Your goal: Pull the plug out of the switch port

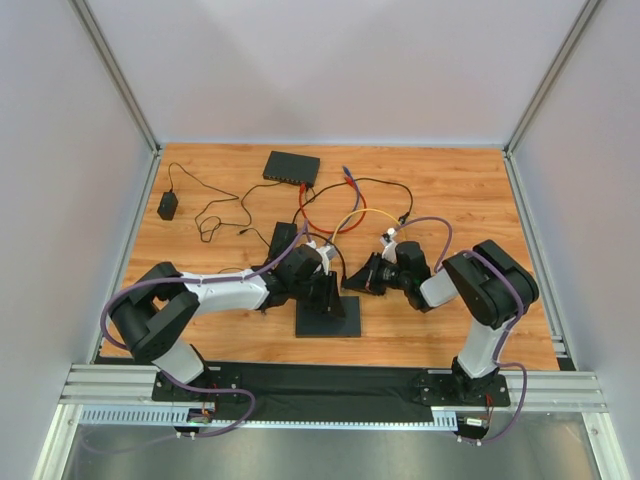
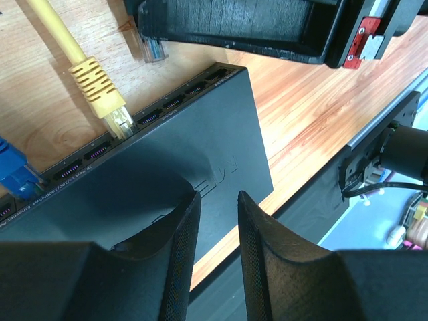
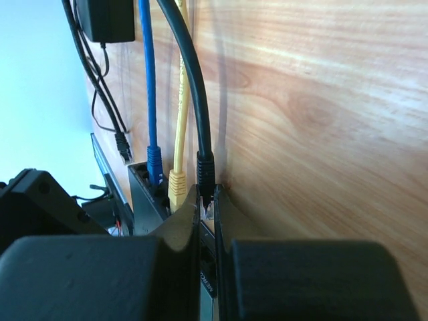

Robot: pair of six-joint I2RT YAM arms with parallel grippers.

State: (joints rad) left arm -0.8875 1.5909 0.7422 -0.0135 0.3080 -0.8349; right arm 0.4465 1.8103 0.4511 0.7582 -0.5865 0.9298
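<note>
A black switch [image 1: 330, 318] lies flat near the table's front centre. The left wrist view shows its port row, with a yellow plug [image 2: 119, 120] and a blue plug [image 2: 15, 175] seated in it. My right gripper [image 3: 208, 194] is shut on the clear plug [image 3: 209, 206] of the black cable [image 3: 194, 87]. In the left wrist view that plug [image 2: 150, 48] sits apart from the port row, beside the right gripper's body [image 2: 254, 27]. My left gripper [image 2: 217, 197] rests over the switch's top face [image 2: 200, 127], fingers slightly apart with nothing between them.
A second black switch [image 1: 291, 167] sits at the back with red [image 1: 320, 222] and other cables running from it. A power adapter [image 1: 167, 206] and its thin lead lie back left. A loose black plug [image 3: 122, 148] lies beyond the switch. Enclosure walls close three sides.
</note>
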